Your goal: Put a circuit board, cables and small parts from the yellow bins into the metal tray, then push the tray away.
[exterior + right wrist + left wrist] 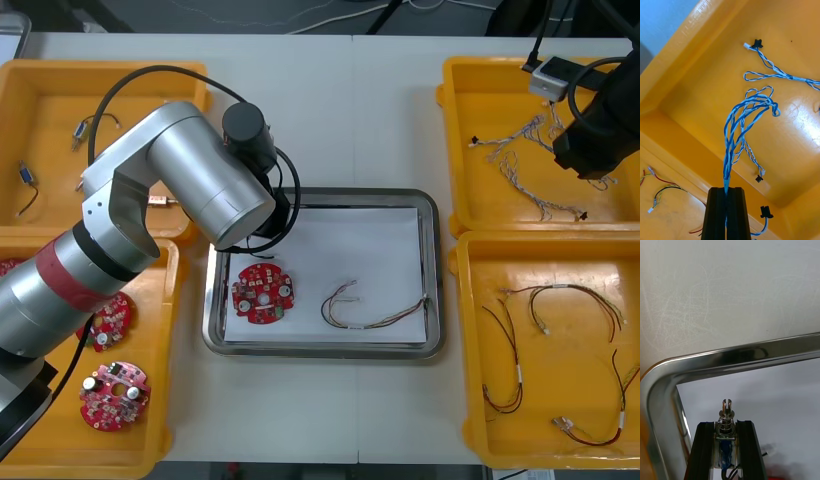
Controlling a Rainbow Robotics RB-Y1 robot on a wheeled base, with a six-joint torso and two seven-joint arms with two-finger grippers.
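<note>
In the left wrist view my left gripper [726, 424] is shut on a small metal part [726, 416] with a spring, just above the white inside of the metal tray [733, 356] near a corner. From the front, the left arm [180, 180] covers the far left corner of the tray [432, 270]. A round red circuit board [263, 293] and a thin cable [368, 308] lie in the tray. My right gripper [726, 189] is shut on a twisted blue and white cable [748, 108], held over the far right yellow bin [696, 93]. That gripper [590, 150] is above the bin's right side.
More blue and white cables [520, 150] lie in the far right bin. Black and red cables [560, 300] are in the near right bin [470, 350]. The far left bin [50, 100] holds small metal parts [85, 128]. Circuit boards [113, 395] sit in the near left bin.
</note>
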